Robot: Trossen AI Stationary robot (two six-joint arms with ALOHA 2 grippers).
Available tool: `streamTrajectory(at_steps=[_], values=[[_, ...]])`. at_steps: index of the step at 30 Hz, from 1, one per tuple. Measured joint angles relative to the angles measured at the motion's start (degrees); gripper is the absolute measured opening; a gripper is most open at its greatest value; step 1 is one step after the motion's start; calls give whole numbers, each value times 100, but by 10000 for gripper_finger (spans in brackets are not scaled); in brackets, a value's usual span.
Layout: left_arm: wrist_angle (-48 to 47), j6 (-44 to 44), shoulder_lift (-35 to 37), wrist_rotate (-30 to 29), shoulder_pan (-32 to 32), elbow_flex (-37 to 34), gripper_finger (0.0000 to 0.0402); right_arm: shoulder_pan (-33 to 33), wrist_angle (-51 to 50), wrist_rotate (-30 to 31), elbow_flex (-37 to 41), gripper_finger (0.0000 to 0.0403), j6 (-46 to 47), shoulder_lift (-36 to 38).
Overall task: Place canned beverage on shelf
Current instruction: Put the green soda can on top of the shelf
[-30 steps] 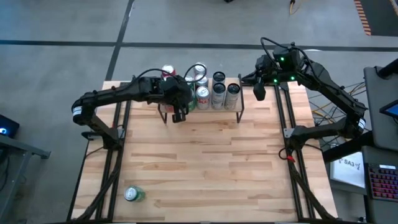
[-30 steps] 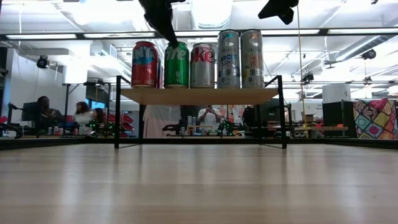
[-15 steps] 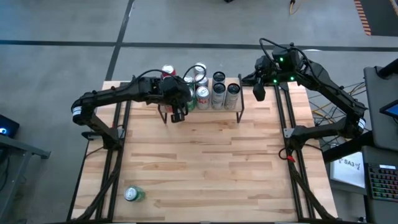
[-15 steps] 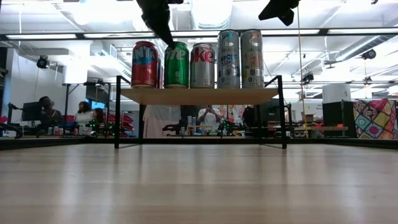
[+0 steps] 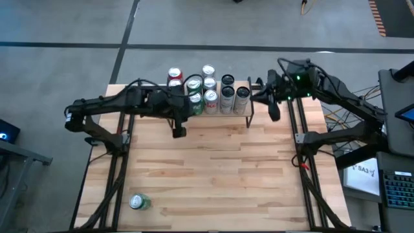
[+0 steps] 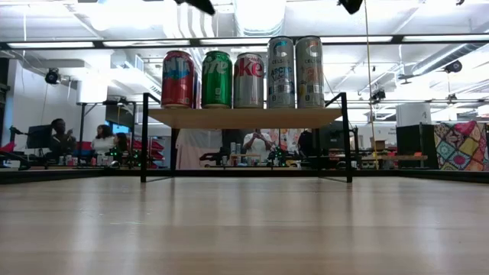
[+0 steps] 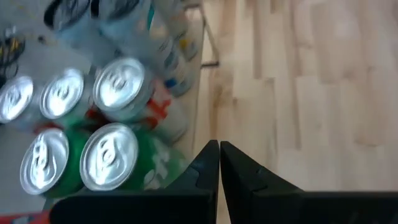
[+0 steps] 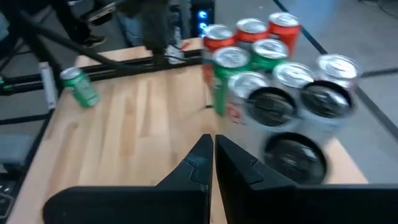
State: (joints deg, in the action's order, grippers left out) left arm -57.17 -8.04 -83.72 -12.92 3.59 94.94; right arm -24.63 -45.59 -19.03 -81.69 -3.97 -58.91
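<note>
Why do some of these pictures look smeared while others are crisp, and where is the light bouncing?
Left wrist view: the can tops glare bright silver and everything looks smeared. Right wrist view: the cans on the shelf blur, as does the green can lying on the table. Low view: the row of cans is sharp, backlit by bright ceiling lights. High view: even light, soft shadows under the arms.

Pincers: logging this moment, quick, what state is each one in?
Left pincer: closed, holding nothing, above the table by the shelf.
Right pincer: closed, empty.
</note>
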Motion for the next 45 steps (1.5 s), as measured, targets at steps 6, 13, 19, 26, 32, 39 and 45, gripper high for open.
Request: streamTrajectory(at_steps=[6,13,19,26,32,39,45], values=[[-137,829,199,-2,-358,0,0,996,150,761,327,9,205,157],[-635,2973,166,32,-1343,0,0,1838,200,1008,551,9,410,173],[-1269,5221,56,189,-2424,0,0,2203,269,1025,676,9,582,108],[-2006,7076,-188,1290,-3605,0,0,2524,328,1023,695,9,704,22],[-2192,8115,-378,1457,-4164,0,0,2700,380,1016,695,9,797,-78],[-2521,9403,-643,1385,-4689,0,14,3009,396,1019,695,9,1042,-169],[-2522,10045,-974,1415,-5156,0,69,3296,442,1021,695,9,1154,-209]])
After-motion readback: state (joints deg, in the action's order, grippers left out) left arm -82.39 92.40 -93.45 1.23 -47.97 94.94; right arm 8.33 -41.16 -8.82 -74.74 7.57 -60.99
